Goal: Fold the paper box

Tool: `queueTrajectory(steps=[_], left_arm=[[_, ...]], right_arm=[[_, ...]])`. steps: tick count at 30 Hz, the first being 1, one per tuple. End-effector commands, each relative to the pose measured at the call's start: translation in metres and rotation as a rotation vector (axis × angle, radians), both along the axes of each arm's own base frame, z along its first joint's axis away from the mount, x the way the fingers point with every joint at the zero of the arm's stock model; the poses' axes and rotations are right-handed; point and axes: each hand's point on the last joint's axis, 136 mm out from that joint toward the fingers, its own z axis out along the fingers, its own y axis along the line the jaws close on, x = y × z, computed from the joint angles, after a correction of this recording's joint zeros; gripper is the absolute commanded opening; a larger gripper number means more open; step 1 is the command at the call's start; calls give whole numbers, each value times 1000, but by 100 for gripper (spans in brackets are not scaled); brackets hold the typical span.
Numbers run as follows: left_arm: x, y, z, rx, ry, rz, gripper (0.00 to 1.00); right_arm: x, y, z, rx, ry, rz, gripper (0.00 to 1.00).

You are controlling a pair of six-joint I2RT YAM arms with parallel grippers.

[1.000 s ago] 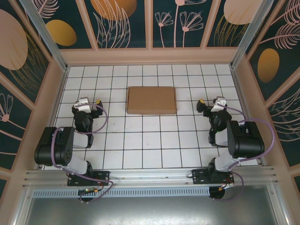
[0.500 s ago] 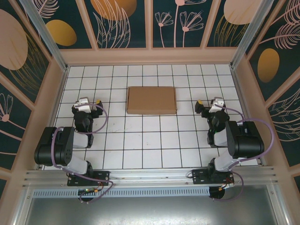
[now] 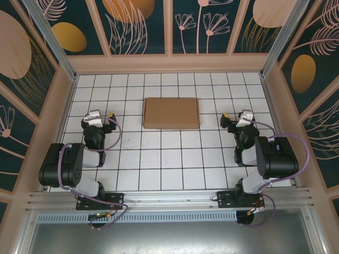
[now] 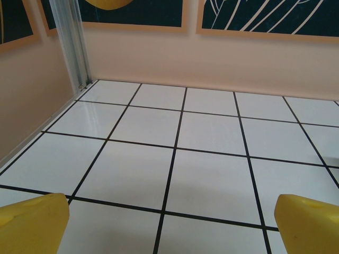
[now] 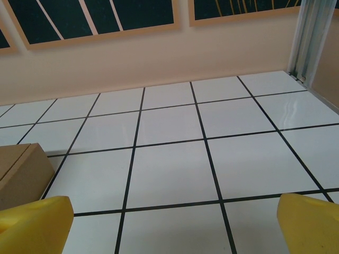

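The paper box [image 3: 171, 113] lies flat and closed on the white tiled floor [image 3: 159, 159], a plain brown rectangle at the middle back. My left gripper [image 3: 98, 115] rests to its left, well apart from it, open with nothing between its yellow fingertips [image 4: 33, 225]. Right of the box, also apart, my right gripper [image 3: 239, 116] stands open and empty. In the right wrist view the paper box's near corner [image 5: 21, 172] shows at the left edge, beyond the yellow fingertips [image 5: 35, 225], with bare tiles in front of the right gripper [image 5: 172, 225]. Bare tiles lie ahead of the left gripper [image 4: 170, 227].
Peach walls with dark floral panels [image 3: 137, 26] close the floor in at the back and both sides. Aluminium posts [image 4: 74, 42] stand in the back corners. Both arm bases [image 3: 100, 198] sit at the near edge on a metal rail.
The right gripper has shifted slightly leftward. The left arm and the box have not moved.
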Motion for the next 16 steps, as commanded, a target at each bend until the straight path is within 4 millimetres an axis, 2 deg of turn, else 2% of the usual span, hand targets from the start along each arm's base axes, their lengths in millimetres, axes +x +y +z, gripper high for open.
queueTrajectory(steps=[1,16], left_arm=[[2,-2,13,-1,-48,-16,99],[2,-2,12,-1,-46,-18,99]], right_arm=[[0,-4,9,-18,-38,-26,99],[0,-4,9,-19,-38,-26,99]])
